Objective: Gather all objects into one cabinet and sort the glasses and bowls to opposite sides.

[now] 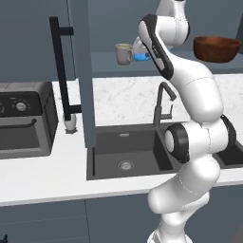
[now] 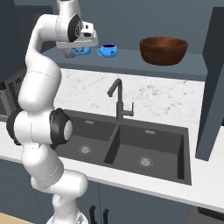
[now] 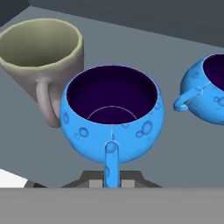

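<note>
We are holding a blue cup (image 3: 112, 113) by its handle, our gripper (image 3: 112, 177) clamped shut on it, over the shelf of the open cabinet (image 1: 85, 71), just beside the grey-beige mug (image 3: 41, 57) and near the second blue cup (image 2: 107, 50), while the brown bowl (image 2: 164, 49) is sitting well apart at the shelf's far side. We are judging two risks here: a sideways drift nudging the mug toward the shelf edge, and the thin handle twisting in the jaws, so that the cup is landing tilted
</note>
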Motion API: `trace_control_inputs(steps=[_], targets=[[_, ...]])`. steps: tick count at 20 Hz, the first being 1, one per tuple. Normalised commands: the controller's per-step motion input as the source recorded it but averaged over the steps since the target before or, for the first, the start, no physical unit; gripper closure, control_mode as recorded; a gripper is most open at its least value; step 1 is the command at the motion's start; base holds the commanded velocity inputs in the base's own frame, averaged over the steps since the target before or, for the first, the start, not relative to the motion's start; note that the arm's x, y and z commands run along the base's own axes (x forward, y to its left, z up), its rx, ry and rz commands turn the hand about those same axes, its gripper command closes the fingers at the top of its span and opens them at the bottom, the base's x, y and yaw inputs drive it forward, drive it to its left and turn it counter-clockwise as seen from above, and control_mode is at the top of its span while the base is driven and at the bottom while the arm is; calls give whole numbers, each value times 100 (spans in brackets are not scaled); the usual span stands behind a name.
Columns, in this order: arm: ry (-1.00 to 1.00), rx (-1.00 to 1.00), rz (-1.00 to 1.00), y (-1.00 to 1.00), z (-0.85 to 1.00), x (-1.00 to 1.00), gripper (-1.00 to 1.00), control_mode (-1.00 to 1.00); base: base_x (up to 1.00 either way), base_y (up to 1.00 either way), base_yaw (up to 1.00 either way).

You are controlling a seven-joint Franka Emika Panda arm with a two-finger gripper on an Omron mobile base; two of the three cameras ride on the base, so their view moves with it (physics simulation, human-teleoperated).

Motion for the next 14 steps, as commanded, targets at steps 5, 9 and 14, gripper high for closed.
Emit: trace_control_inputs(steps=[5, 9, 14], targets=[[0, 0, 0, 8, -14, 0, 100, -100, 0, 0, 0], [0, 0, 0, 3, -14, 0, 100, -100, 0, 0, 0], [-4, 0, 0, -1, -16, 0, 100, -100, 0, 0, 0]])
